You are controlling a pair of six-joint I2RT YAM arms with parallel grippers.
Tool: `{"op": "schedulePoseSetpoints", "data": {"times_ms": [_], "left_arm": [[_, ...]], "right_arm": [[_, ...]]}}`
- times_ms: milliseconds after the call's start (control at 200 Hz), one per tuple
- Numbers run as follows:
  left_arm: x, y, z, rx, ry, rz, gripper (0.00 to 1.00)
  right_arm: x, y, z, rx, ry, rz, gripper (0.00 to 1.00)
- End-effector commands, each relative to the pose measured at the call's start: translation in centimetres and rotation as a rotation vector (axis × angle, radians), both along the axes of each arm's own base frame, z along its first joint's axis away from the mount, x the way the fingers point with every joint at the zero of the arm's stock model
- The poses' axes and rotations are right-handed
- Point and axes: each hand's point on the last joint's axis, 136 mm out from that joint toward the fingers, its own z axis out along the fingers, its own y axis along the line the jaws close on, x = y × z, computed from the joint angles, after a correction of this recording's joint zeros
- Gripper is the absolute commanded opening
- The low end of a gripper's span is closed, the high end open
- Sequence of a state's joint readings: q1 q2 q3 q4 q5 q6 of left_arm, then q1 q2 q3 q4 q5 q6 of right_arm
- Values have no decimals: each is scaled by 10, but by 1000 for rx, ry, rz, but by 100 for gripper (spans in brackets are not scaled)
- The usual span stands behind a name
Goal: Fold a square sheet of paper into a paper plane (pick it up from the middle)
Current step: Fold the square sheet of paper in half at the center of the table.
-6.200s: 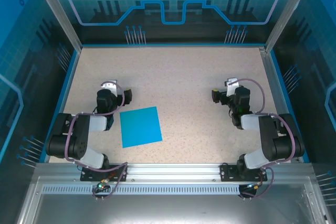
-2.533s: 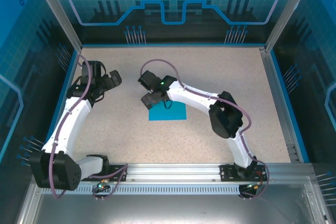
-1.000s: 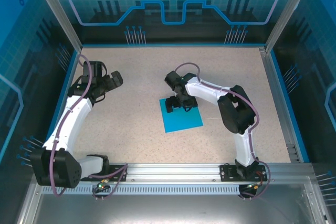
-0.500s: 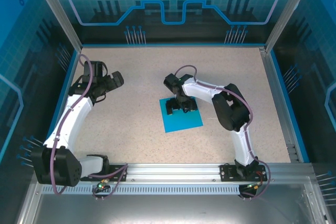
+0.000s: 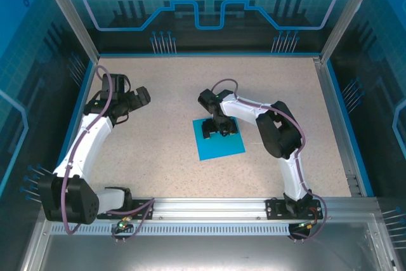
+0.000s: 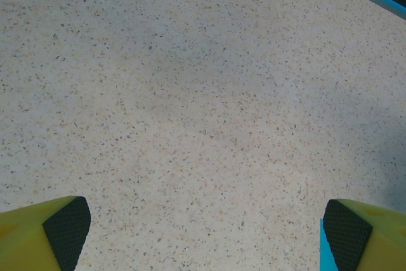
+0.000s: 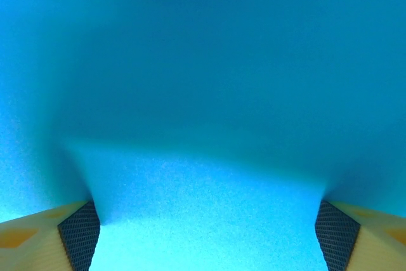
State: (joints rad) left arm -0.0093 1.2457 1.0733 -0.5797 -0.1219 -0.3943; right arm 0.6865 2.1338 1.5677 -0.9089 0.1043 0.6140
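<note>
Blue and thin, the square sheet of paper (image 5: 222, 148) lies flat near the middle of the speckled table (image 5: 158, 157); I judge it light, limp, easily creased, best pinched at its centre. The right gripper (image 5: 219, 132) presses its far half, fingers spread wide, pads on paper. The left gripper (image 5: 141, 96) hovers wide open, well apart. Blue-lit walls (image 5: 203, 36) enclose the table.

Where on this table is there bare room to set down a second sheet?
Bare: the near table between left arm and right arm, in front of the paper; the far strip by the back wall; the far right corner. Crowded: the middle, where the right gripper is on the paper, and the far left, around the left gripper.
</note>
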Motion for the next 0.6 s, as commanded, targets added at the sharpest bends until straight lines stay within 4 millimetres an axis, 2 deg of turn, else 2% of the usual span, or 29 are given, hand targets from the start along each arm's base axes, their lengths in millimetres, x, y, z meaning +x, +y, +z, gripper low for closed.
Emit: {"op": "schedulePoseSetpoints", "data": {"times_ms": [0,595], "left_arm": [[4,-6,6,-31,-5,-13,99],[3,-10,1,-63,5,-16,98]], "right_arm": [[-26,-15,-52,-60,126,-21,89],[-15,-21,-37,-42,78,-31,76]]}}
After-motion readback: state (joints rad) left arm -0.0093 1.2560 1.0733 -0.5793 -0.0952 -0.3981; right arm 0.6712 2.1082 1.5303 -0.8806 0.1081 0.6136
